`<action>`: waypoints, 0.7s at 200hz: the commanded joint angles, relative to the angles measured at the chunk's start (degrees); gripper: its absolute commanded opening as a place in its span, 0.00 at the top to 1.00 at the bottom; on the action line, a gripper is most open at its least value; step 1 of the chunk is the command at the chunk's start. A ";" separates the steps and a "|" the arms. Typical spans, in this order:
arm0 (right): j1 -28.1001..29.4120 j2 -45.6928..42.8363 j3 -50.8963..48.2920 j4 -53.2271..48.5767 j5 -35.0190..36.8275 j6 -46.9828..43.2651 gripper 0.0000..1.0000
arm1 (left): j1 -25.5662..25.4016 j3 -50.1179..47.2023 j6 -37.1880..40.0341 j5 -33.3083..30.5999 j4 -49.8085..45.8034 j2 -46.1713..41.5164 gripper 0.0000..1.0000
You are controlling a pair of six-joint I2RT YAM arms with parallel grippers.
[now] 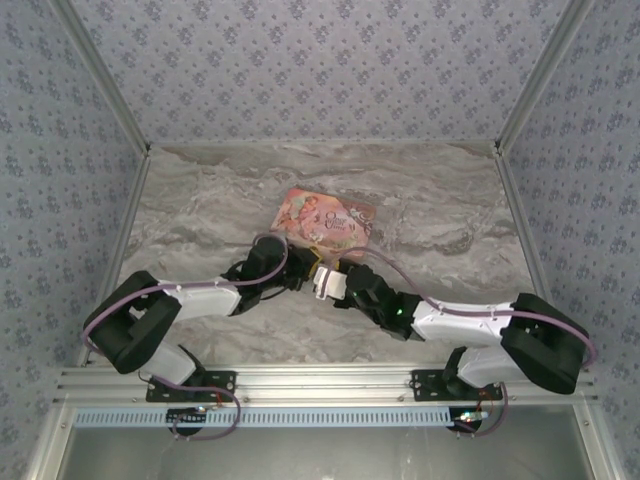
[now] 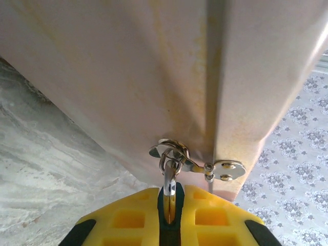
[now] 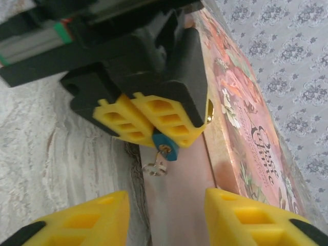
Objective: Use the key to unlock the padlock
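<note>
The padlock has a blue-teal body, pinched between the yellow fingers of my left gripper, which is shut on it. Its silvery shackle passes through the metal hasp on the side of the pink tin. A small silvery key sticks out of the padlock's keyhole and hangs toward my right gripper. That gripper's two yellow fingers stand apart just short of the key, with nothing between them. From above, both grippers meet at the tin's near edge, left gripper and right gripper.
The pink illustrated tin lies on the marble tabletop, turned at a slight angle. Patterned walls enclose the table on three sides. A metal rail runs along the near edge by the arm bases.
</note>
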 commanded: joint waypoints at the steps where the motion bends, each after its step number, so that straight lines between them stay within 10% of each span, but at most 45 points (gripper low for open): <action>1: -1.19 1.85 2.01 4.76 -1.83 1.68 0.61 | -0.63 2.61 -0.55 1.30 1.35 -1.23 1.00; 140: -2.42 7.52 2.77 10.56 -1.97 4.60 0.84 | -0.96 3.23 -1.27 1.95 1.88 -0.39 1.00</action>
